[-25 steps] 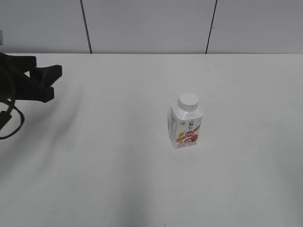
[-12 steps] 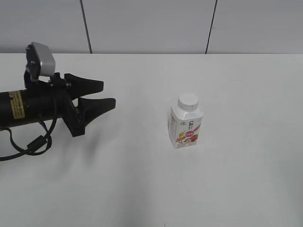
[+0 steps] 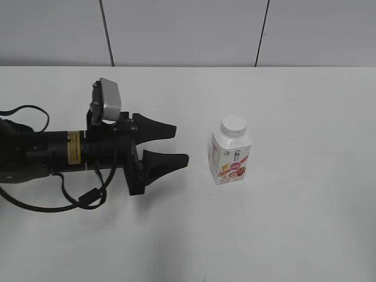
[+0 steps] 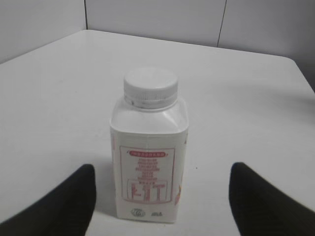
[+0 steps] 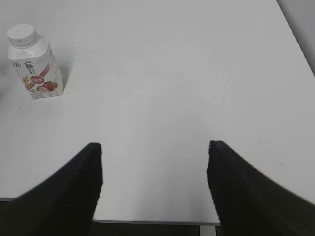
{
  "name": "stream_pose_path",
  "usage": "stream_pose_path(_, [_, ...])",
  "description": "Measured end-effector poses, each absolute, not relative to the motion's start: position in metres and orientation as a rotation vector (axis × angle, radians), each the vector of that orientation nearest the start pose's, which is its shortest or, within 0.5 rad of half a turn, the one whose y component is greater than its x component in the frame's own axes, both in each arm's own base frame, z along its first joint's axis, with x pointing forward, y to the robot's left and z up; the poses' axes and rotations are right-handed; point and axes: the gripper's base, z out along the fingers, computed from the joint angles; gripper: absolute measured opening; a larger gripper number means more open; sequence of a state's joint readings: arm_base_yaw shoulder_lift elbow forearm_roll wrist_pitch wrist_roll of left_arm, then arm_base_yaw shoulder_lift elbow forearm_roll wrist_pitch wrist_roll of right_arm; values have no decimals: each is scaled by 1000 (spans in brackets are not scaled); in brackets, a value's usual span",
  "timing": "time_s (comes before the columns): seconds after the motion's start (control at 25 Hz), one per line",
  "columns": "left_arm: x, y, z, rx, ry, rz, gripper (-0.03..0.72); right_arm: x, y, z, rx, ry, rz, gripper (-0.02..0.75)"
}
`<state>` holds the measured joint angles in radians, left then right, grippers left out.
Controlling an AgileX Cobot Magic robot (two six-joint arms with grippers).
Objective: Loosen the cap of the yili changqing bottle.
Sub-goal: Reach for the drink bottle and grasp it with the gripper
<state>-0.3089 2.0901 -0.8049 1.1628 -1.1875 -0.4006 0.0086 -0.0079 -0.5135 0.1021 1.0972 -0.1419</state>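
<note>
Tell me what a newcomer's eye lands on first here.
The small white squarish bottle with a red-pink fruit label stands upright, alone, right of the bare white table's centre, its round white screw cap on. From the left, the black left gripper points at it, open, not touching.

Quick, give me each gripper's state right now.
Left gripper: open, empty, short of the bottle.
Right gripper: open, empty.

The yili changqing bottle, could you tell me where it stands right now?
The yili changqing bottle stands upright on the white table, right of centre in the exterior view, just ahead of the open left gripper.
</note>
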Motion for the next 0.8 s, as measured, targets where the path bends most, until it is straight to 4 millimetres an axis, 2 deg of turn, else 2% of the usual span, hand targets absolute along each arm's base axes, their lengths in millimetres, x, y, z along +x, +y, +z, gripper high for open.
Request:
stream_pose_path(0.32, [301, -216, 95, 1201, 1483, -1035, 545, -10, 8, 278, -163, 2049, 40, 531])
stream_pose_path(0.6, [313, -233, 89, 1210, 1477, -1034, 545, -10, 8, 278, -163, 2049, 40, 531])
stream_pose_path(0.8, [321, -245, 88, 1251, 1500, -961, 546, -10, 8, 278, -163, 2049, 40, 531])
